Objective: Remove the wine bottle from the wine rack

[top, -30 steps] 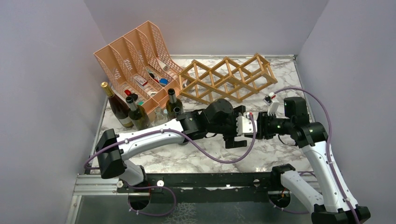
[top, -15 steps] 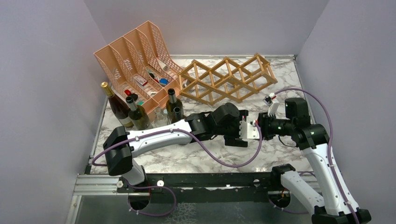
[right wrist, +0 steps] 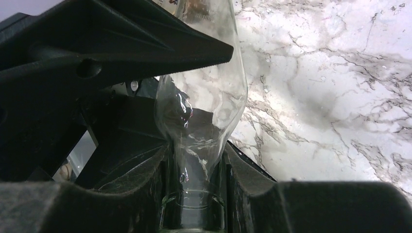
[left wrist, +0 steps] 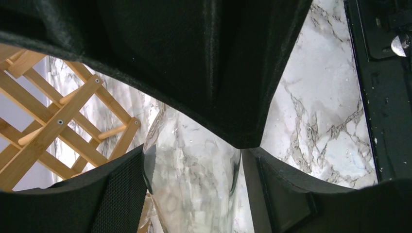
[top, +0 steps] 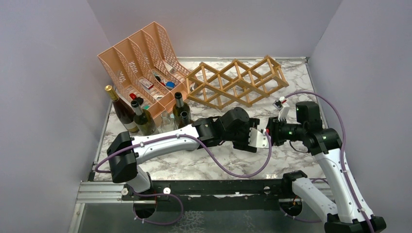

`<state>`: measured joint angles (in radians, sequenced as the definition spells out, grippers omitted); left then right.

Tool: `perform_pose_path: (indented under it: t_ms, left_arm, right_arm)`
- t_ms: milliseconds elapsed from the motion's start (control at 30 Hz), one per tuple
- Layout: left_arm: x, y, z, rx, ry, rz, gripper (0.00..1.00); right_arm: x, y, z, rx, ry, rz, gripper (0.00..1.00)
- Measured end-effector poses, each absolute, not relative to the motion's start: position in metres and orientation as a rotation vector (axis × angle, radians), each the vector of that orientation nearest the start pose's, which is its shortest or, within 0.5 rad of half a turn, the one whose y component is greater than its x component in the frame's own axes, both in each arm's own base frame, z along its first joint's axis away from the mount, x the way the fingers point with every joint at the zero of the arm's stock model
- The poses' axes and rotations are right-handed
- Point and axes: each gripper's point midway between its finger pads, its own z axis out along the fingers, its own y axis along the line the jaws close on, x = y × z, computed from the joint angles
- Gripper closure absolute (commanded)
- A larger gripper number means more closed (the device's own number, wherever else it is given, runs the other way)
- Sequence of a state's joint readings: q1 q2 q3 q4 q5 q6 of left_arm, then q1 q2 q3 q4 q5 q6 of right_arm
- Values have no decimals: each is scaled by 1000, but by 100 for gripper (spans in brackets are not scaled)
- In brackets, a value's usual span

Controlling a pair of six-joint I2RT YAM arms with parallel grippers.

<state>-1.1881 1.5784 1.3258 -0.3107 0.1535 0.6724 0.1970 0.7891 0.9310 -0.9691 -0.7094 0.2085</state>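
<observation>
The left claw [left wrist: 194,160] has closed around the clear bottle [left wrist: 194,184] body (right claw [right wrist: 194,194] clenched on its neck); handover begins.

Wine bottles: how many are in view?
6. Five stand by the pink organiser: gold-capped, green, two dark, one clear. One clear bottle is in the right gripper. More may hide behind the left arm.

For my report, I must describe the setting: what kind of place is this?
Probably a robot test cell, not a home: plain walls enclose a marble-patterned table, which holds a wooden wine rack and several bottles.
</observation>
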Motion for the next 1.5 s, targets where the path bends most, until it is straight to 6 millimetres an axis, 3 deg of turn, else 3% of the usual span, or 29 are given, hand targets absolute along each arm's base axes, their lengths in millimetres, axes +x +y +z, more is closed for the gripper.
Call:
perform_pose_path:
  t_ms: [133,333,433,500,633,833,1233,1500]
  left_arm:
    - [173,-436,212,1794,1211,-463,40]
    - [173,-436,213,1792,1212,-465,63]
    - [173,-436,213,1788,1218,-468,72]
    - [172,-436,212,1786,1230,-474,76]
    - [166,-430,199,1790,1277,-492,78]
    - [152,-402,177,1753,1376,-529,78]
    - [151,-365,213,1329,1445,-632,78]
    - [165,-328,231,973,1492,-649,78]
  right_arm:
    - [147,153,219,-330,2355,1044,97]
    - [147,153,219,-344,2352,1044,64]
    - [146,153,219,-344,2353,1043,54]
    - [147,153,220,-335,2354,1046,41]
    - [150,153,222,-322,2342,1031,18]
    - [160,147,236,-293,2309,957,0]
    - [184,121,277,-139,2199,735,0]
    - [186,120,278,-96,2201,731,0]
